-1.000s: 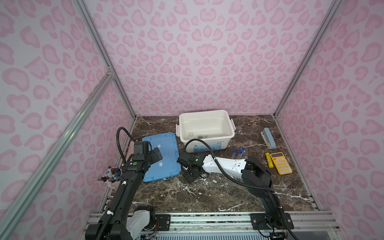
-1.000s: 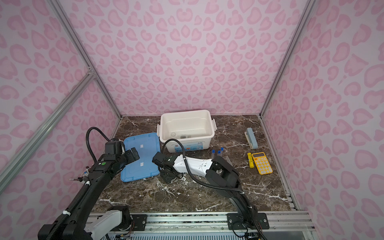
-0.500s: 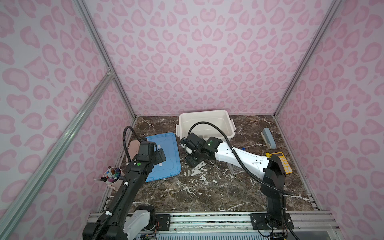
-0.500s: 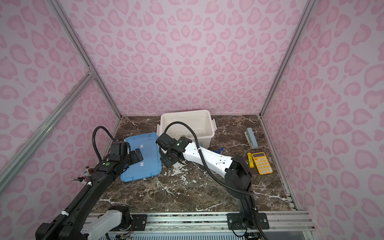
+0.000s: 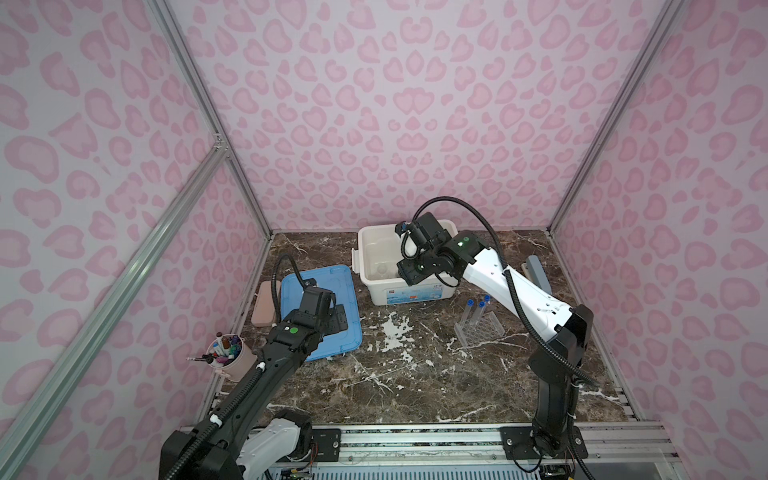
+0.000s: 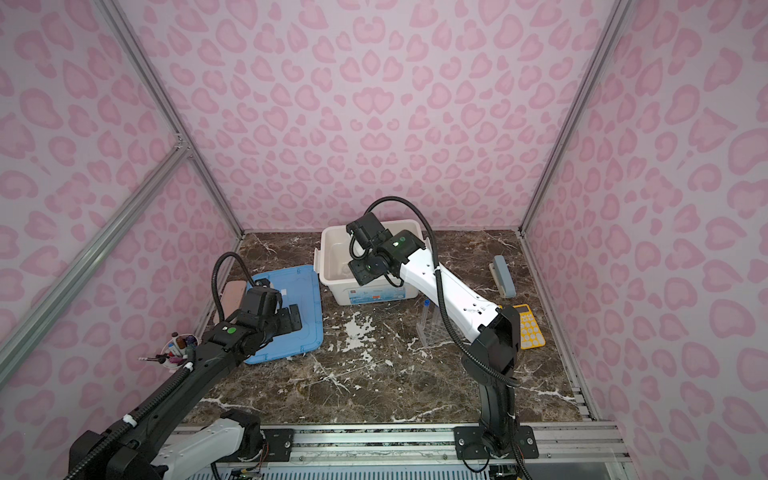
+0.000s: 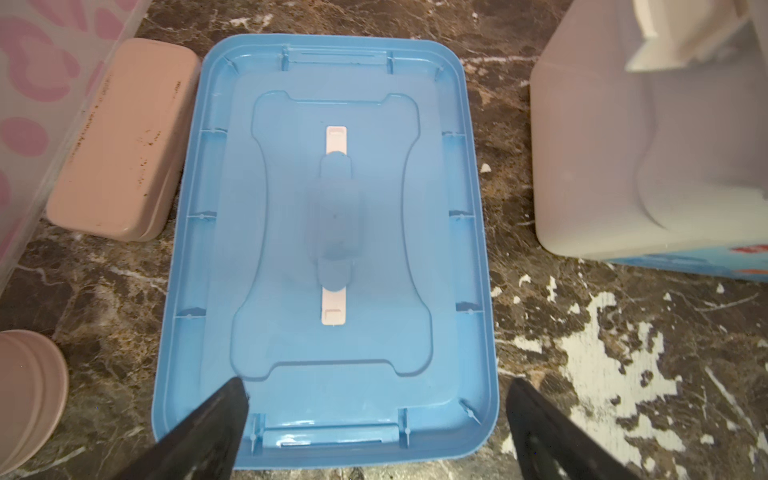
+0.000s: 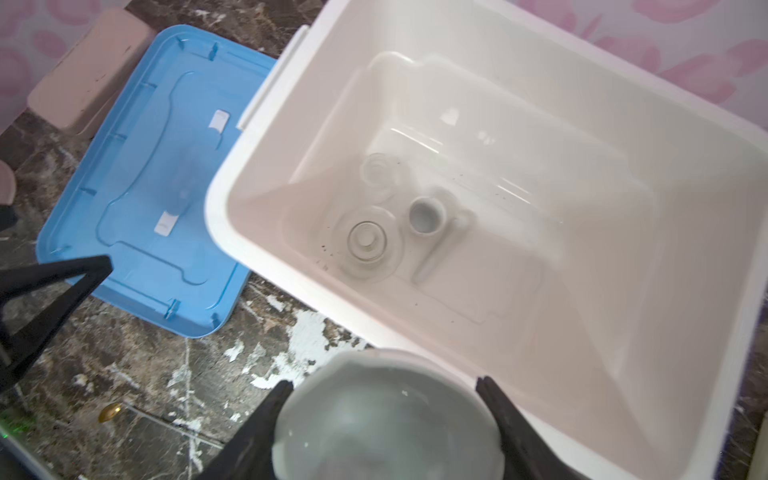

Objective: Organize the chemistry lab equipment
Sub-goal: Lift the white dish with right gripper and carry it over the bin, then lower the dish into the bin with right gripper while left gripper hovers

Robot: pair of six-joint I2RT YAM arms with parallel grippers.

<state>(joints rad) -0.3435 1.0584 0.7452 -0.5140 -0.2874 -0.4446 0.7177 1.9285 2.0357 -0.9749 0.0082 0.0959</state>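
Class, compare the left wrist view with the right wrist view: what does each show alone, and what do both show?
Left wrist only: the blue lid's whole outline and the printed label on the white bin's outer wall. Right wrist only: the right gripper shut on the white dish, and the flask, beaker, small cup and pestle inside the bin. Both: lid, bin, pink case, marble table.

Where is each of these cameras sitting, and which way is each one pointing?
Top views: high at the front, looking down and back across the brown marble table; both show the left arm and right arm.
Left wrist: on the left arm, looking down on the blue plastic lid; its open jaws' black tips show.
Right wrist: on the right arm, looking into the white plastic bin; its jaws grip a round white ceramic dish.
Shared: both wrist views show the lid and bin.
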